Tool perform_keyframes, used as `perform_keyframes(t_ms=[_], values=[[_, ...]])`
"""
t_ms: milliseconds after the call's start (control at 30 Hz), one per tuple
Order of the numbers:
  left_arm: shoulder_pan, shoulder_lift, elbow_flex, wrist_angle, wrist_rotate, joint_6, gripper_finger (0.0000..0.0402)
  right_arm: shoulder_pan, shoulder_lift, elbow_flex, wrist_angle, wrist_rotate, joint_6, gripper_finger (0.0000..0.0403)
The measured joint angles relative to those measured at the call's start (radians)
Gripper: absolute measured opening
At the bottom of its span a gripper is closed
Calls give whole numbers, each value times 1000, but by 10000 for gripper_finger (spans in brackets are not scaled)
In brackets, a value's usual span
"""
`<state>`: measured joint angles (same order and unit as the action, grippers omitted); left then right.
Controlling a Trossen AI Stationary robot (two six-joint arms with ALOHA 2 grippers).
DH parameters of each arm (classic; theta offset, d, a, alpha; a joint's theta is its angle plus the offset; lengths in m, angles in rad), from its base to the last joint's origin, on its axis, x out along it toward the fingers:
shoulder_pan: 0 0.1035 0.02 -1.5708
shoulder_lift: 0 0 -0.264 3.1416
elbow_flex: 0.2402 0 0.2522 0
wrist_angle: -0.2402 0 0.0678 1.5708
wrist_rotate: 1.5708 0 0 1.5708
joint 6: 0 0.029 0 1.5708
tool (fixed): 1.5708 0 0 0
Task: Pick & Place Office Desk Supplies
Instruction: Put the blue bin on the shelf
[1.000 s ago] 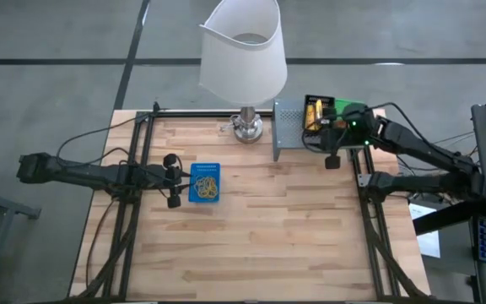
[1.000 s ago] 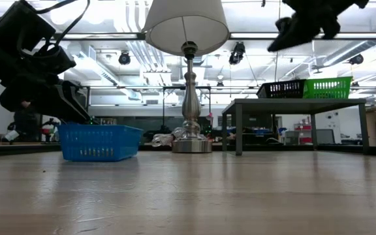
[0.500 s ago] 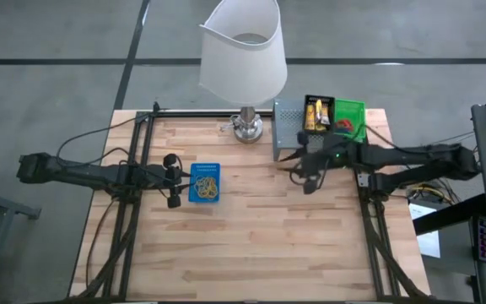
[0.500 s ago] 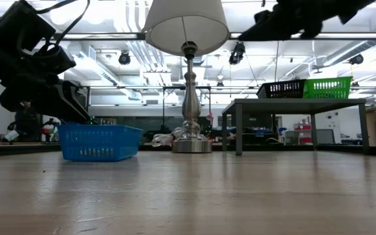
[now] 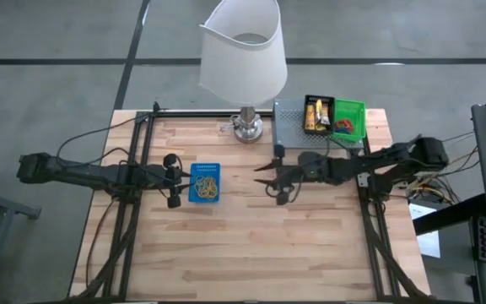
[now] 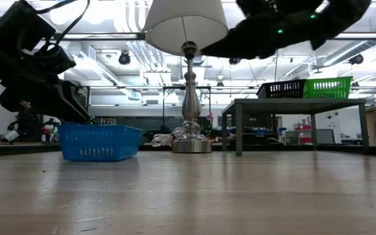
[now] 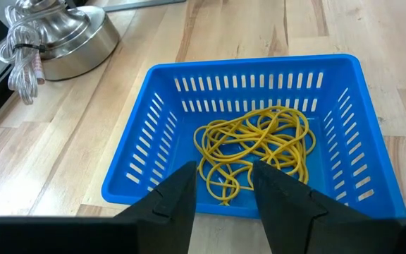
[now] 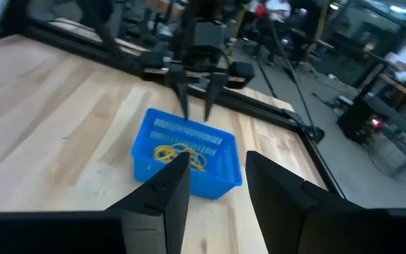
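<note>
A blue tray point(image 5: 205, 182) stands left of the table's middle and holds a tangle of yellow-tan rubber bands point(image 7: 256, 144). My left gripper point(image 5: 175, 180) is open and empty, level at the tray's left side; its fingers point(image 7: 220, 194) point at the tray. My right gripper point(image 5: 264, 179) is open and empty. It hangs above the table's middle, right of the blue tray point(image 8: 185, 161), and points toward it. Yellow packets lie in a black tray point(image 5: 317, 114). Small red things lie in a green tray point(image 5: 349, 120). Both trays stand on the grey shelf point(image 5: 289, 127) at the far right.
A lamp with a white shade point(image 5: 243, 51) and a metal base point(image 5: 245, 128) stands at the table's far edge, between the blue tray and the shelf. Bare wood lies in the table's middle and near half. Dark frame rails run along the left and right sides.
My right gripper has left the trays on the shelf and swung toward the table's left and near side, out over the table's middle. It now points at the blue tray. My left gripper and the blue tray have kept still.
</note>
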<state>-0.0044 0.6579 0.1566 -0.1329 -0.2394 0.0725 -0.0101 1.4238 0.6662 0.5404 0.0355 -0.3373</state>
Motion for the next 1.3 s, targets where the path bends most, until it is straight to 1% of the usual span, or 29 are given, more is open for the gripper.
perform_keyframes(t_ms=[67,233,400,600,900,1100,1300], values=[[0,0,0,0,0,0,143,0,43,27,14,22,13,140],[0,0,0,0,0,0,143,4,141,104,18,21,17,157],[0,0,0,0,0,0,143,8,228,182,18,20,22,166],[0,0,0,0,0,0,143,20,336,298,17,18,125,163],[0,0,0,0,0,0,143,81,539,484,10,20,129,155],[0,0,0,-1,0,0,143,98,658,596,-59,43,128,155],[0,0,0,-2,0,0,143,104,733,688,-184,44,129,155]])
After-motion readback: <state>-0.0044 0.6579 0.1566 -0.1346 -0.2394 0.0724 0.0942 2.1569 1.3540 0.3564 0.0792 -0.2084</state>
